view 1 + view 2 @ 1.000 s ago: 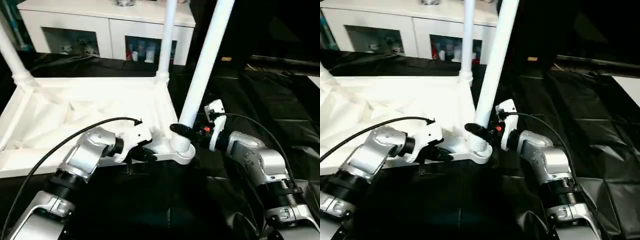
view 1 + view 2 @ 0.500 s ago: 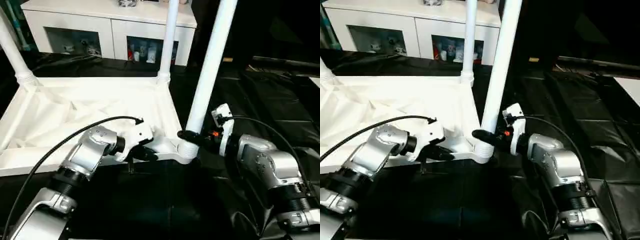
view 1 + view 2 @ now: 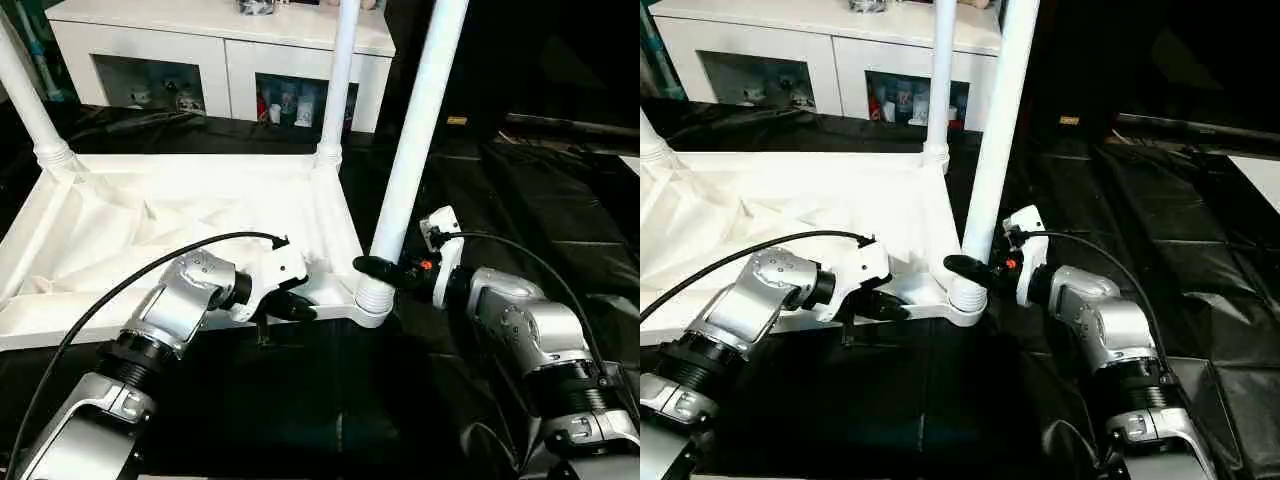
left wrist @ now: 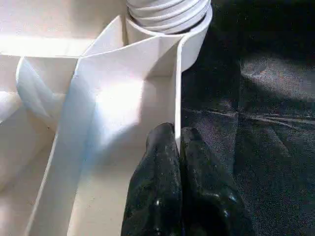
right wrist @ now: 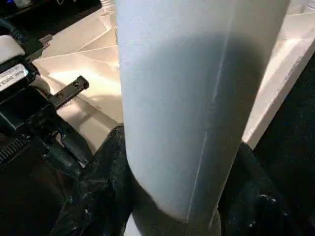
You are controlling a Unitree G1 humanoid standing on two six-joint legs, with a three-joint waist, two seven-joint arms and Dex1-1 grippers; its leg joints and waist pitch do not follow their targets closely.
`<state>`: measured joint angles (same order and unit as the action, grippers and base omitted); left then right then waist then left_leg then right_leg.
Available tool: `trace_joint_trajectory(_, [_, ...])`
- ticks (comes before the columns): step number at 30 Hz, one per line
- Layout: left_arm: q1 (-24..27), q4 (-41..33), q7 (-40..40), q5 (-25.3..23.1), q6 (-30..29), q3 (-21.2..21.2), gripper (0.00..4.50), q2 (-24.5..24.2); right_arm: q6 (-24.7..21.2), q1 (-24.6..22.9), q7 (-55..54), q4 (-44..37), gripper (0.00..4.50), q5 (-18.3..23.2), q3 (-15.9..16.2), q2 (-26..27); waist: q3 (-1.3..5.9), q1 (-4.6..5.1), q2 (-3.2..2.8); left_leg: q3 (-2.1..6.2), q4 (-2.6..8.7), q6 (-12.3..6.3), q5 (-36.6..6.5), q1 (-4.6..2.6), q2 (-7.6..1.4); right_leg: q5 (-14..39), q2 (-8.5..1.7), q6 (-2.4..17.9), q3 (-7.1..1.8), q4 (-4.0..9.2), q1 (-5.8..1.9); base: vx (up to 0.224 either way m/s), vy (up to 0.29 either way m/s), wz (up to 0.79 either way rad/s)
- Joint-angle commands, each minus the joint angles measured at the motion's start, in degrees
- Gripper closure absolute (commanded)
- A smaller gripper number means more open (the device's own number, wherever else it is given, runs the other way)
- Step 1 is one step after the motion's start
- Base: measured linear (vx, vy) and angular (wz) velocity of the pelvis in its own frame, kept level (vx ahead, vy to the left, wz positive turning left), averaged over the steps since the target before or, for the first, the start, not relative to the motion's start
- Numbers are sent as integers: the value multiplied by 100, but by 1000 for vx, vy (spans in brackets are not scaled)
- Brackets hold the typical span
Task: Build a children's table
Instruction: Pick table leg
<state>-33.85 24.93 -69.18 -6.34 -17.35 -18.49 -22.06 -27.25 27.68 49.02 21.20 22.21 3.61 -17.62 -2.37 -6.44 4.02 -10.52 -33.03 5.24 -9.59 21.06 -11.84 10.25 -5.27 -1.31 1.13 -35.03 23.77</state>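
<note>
Leg [image 3: 415,150] clamped in right tool [image 3: 385,275]; left tool [image 4: 178,147] pinches table rim [image 4: 176,98] just beside. Twist straight, don't lean it.

White leg [image 5: 197,98] between black gripper [image 5: 172,196] fingers [image 5: 93,191]

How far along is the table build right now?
Done: two far legs stand in the upturned top's sockets. In hand: the right pincer grips the near-right leg just above its socket; the left pincer clamps the top's rim beside it. Left: I can't tell whether this leg is fully seated, and the fourth corner isn't visible.
</note>
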Motion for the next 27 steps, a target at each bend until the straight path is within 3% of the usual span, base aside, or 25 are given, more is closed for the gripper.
trace_joint_trajectory(1, [29, 86, 9, 118, -17, -72, 450, 44, 64, -39, 26, 66, 264, 30, -101, -18, 331, -3, -39, 2, 402, 21, -1429, -64, -76, 1050, -180, 1127, -92, 379, -257, 0, 0, 0])
trace_joint_trajectory(6, [16, 94, 32, 139, -11, -55, 450, 73, 272, -245, -36, 246, 264, 145, -363, 88, 339, 2, -60, -1, 396, -8, -1397, -61, -72, 879, -175, 1203, -90, 369, -260, 0, 0, 0])
trace_joint_trajectory(11, [-22, 124, 96, 155, -14, -18, 450, 119, 585, -494, -219, 463, 264, 163, -576, 217, 321, 0, -63, 6, 418, 25, -1657, -68, -78, 1221, -187, 1160, -89, 411, -245, 0, 0, 0])
trace_joint_trajectory(12, [-41, 149, 129, 155, -11, -1, 450, 133, 734, -591, -347, 525, 264, 151, -656, 287, 316, 3, -95, 12, 428, 48, -1742, -77, -81, 1317, -188, 1147, -92, 425, -232, 0, 0, 0])
trace_joint_trajectory(18, [-77, 204, 215, 163, 17, 27, 450, 201, 1280, -891, -700, 649, 264, 153, -899, 578, 311, 5, -119, 33, 452, 99, -1984, -84, -85, 1620, -198, 1049, -94, 461, -212, 0, 0, 0])
trace_joint_trajectory(23, [-110, 226, 256, 168, -3, 24, 450, 254, 1774, -1120, -859, 533, 264, -54, -841, 703, 299, 7, -126, 33, 464, 86, -2116, -90, -86, 1736, -188, 1002, -97, 489, -193, 0, 0, 0])
trace_joint_trajectory(27, [-114, 247, 321, 158, 11, 29, 450, 285, 2085, -1340, -970, 82, 264, -405, -596, 673, 284, 9, -109, 45, 486, 88, -2145, -68, -86, 1895, -186, 896, -97, 502, -195, 0, 0, 0])
